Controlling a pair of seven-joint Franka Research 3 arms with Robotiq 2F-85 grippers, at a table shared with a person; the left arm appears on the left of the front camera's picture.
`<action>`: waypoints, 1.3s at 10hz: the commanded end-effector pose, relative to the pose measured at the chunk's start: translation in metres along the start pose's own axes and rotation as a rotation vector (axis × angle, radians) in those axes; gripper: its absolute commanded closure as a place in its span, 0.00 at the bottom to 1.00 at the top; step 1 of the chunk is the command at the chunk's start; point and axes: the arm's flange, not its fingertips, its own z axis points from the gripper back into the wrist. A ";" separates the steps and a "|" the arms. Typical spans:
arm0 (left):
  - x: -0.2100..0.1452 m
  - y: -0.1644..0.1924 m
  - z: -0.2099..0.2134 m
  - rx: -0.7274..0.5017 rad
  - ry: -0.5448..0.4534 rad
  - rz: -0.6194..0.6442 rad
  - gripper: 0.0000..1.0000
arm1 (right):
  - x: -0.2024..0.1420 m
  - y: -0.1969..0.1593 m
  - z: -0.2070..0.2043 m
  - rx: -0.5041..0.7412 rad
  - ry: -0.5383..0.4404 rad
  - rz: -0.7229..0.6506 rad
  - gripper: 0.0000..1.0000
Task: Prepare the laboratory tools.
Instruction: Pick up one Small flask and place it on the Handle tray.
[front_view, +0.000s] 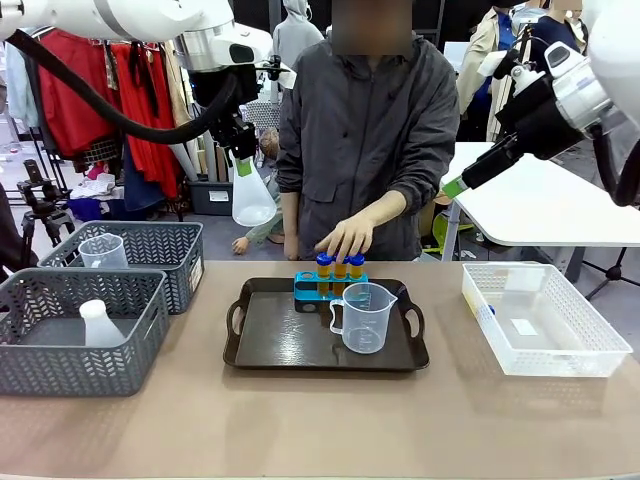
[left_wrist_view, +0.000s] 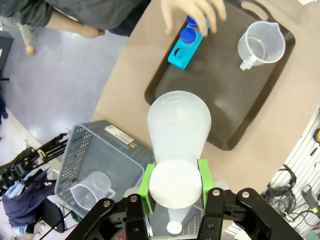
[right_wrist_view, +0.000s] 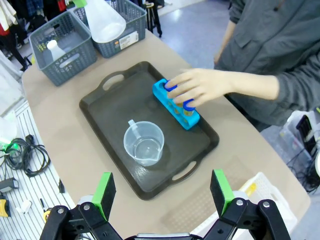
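**Flask Held High Beside an Occupied Tray**

The white translucent conical flask (front_view: 252, 200) was gripped by its neck in the left pincer (left_wrist_view: 175, 182). It was held high above the desk (front_view: 320, 430), beside the dark rectangular tray (front_view: 285, 345). A slip from that narrow hold could see it dropped. If it were lowered carelessly, the clear handled measuring beaker (front_view: 362, 318) on the tray might be toppled, or the person's hand (front_view: 345, 238) resting on the blue-capped test tubes (front_view: 340, 265) might be struck. The right pincer (right_wrist_view: 162, 192) was held open and empty.

Counted were two grey mesh baskets (front_view: 60, 350), one tray, two flasks, two beakers, one small blue tube rack (front_view: 304, 291) and three tubes.
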 end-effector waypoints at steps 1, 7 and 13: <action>-0.001 0.001 0.002 0.011 -0.004 0.011 1.00 | 0.000 -0.001 0.000 0.020 -0.023 -0.008 0.00; 0.009 -0.034 -0.017 0.011 0.041 -0.126 1.00 | 0.000 -0.001 0.000 0.020 -0.023 -0.008 0.00; 0.020 -0.061 -0.065 0.016 0.087 -0.206 1.00 | 0.000 -0.001 0.000 0.020 -0.023 -0.008 0.00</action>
